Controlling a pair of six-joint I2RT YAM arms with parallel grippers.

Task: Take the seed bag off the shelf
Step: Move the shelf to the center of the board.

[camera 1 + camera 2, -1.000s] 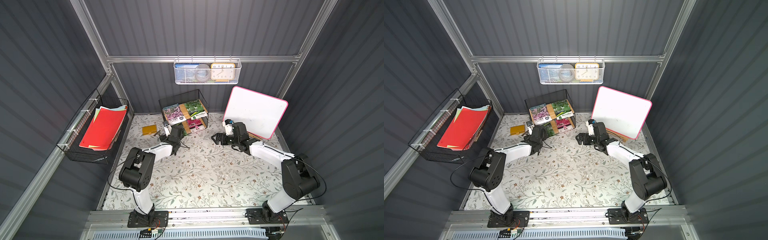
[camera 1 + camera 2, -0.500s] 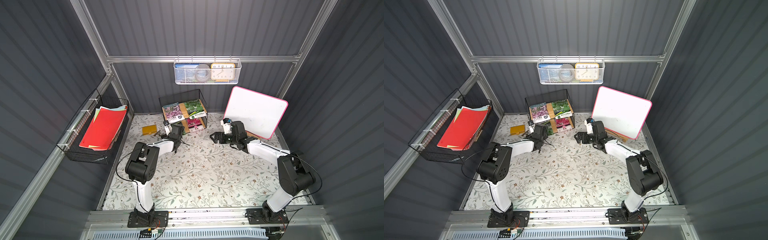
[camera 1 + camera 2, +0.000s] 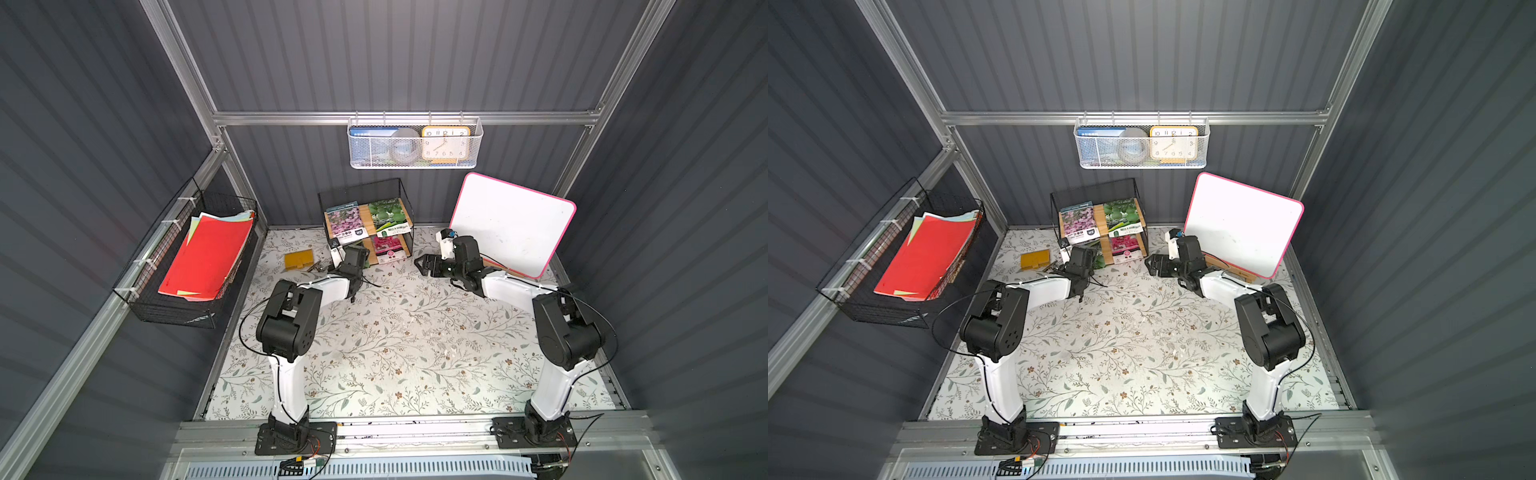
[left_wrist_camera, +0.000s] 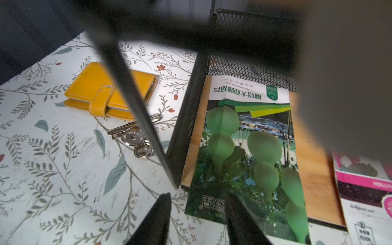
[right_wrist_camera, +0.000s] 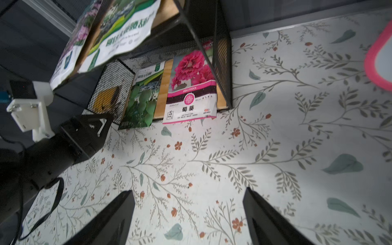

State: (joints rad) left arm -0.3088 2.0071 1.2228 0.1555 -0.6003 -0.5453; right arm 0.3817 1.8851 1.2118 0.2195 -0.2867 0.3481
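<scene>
Fingers [image 4: 158,220] narrower at seed bag [image 4: 244,148]

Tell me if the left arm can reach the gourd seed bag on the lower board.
Likely yes: the left gripper straddles a corner of the gourd seed bag; the shelf post stands close.

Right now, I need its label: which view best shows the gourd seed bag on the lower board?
Left wrist view: the gourd seed bag is large, print legible. The right wrist view shows it smaller; both top views barely show it.
</scene>
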